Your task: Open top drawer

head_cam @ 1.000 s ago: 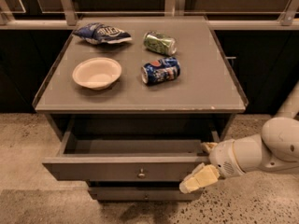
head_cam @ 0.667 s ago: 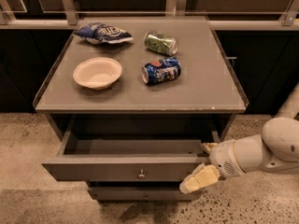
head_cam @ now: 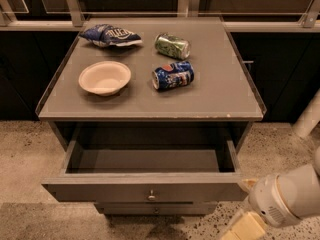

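Note:
The top drawer (head_cam: 100,191) of the grey cabinet stands pulled out, its front facing me with a small round metal knob (head_cam: 151,196) at centre. Its grey inside (head_cam: 145,160) holds nothing I can see. My gripper (head_cam: 247,207) is at the lower right, just past the right end of the drawer front. Its tan fingers (head_cam: 246,227) are spread apart and hold nothing. The white wrist (head_cam: 280,201) runs off to the right edge.
On the cabinet top (head_cam: 220,91) lie a blue chip bag (head_cam: 110,35), a green can (head_cam: 172,46), a blue can (head_cam: 173,75) and a white bowl (head_cam: 104,77). A narrower drawer (head_cam: 125,208) sits below. Dark cabinets stand behind; speckled floor (head_cam: 25,154) lies around.
The drawer front has come out a little further toward me. My gripper has moved right and down, away from the drawer's right corner.

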